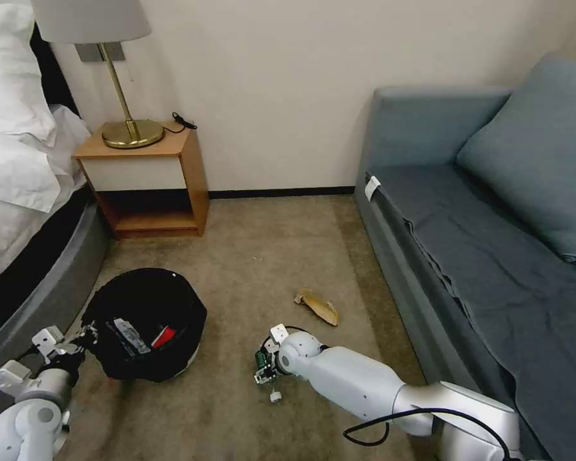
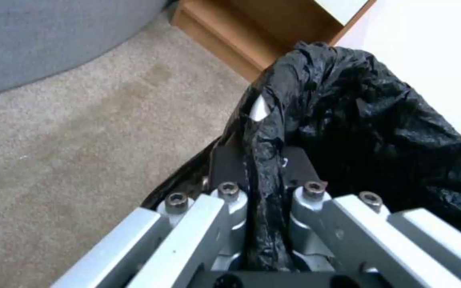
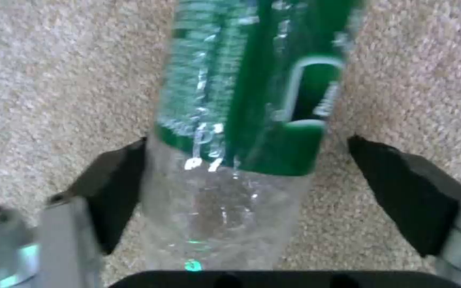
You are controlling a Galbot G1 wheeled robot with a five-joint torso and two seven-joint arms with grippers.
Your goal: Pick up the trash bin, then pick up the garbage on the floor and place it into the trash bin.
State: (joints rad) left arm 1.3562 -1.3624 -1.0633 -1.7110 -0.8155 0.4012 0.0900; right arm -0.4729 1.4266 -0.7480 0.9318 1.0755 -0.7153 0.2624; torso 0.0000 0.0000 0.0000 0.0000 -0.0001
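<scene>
Left gripper [image 2: 262, 188]: clamped on the bagged rim of the trash bin [image 1: 148, 320], near left on the carpet.
Right gripper [image 3: 246, 188]: spread wide, holding nothing, straddling the clear bottle [image 3: 241, 120].
Key relation: bottle's long axis runs straight out between the pads [image 3: 116, 188], one touching, one apart.
Waiting: tan wrapper [image 1: 318, 305], farther right.

No legible text, brand, number or sign anywhere. Pale lettering on the green label of the clear bottle [image 3: 252, 80] between the right gripper's [image 3: 246, 192] spread fingers, too smeared to read. A white tag on the front edge of the sofa [image 1: 372, 187], blank as far as can be told.
</scene>
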